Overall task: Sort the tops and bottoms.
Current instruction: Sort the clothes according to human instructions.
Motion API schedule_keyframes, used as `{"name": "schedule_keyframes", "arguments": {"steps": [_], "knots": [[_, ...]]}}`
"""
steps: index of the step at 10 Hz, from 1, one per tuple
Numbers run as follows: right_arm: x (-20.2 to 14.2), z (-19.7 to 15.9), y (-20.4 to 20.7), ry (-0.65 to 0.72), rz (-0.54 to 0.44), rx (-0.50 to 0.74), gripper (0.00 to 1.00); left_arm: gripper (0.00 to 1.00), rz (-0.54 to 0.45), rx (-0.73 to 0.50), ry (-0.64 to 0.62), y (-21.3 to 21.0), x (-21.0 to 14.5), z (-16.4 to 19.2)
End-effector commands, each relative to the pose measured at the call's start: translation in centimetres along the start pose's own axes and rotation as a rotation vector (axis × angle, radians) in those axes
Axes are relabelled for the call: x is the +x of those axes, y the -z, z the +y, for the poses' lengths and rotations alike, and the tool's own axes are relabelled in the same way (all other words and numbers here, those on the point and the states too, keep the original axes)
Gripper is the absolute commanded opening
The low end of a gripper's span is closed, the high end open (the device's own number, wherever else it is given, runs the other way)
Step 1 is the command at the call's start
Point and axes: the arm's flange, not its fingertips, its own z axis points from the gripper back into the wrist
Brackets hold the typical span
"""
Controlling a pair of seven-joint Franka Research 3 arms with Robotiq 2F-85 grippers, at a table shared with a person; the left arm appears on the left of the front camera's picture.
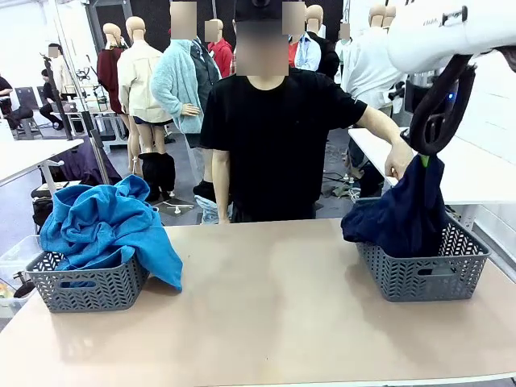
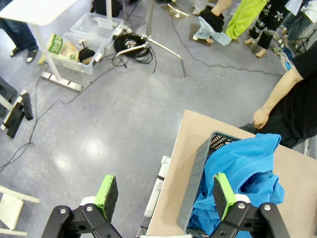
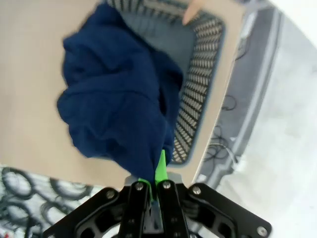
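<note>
The right end effector is clamped on the bottoms — the dark navy cloth hangs straight down from its green pads, the lower folds draping into and over the left rim of the right basket. A person's hand rests just beside the cloth's top. The tops lie heaped in the left basket on the surface, one fold spilling over its side. The left end effector hangs high above — fingers apart, holding nothing.

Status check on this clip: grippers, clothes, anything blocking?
Right gripper shut on navy bottoms, hanging over right basket. Left gripper open. Blue tops in left basket. Person's hand near bottoms.
</note>
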Motion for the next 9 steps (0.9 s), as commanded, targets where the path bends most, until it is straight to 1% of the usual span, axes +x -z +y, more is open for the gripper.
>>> {"name": "schedule_keyframes", "arguments": {"steps": [1,3,4,5,7,9], "knots": [[1.0,0.5,4.0,0.028,0.008,0.086,0.00,1.00,-0.002,0.002,0.003,-0.1,0.0,0.1],[1.5,0.4,6.7,0.092,0.084,0.105,0.00,1.00,-0.002,0.002,0.003,-0.1,0.0,0.1],[1.4,0.2,7.2,0.107,0.105,0.121,0.05,1.00,-0.002,0.002,0.003,-0.1,0.0,0.1],[1.3,-0.1,7.3,0.116,0.118,0.131,0.23,1.00,-0.002,0.002,0.003,-0.1,0.0,0.1],[0.8,0.0,6.7,0.122,0.125,0.110,0.61,1.00,-0.002,0.002,0.003,-0.1,0.0,0.1],[0.0,-0.5,5.2,0.150,0.095,0.092,0.98,1.00,-0.002,0.002,0.003,-0.1,0.0,0.1]]}}
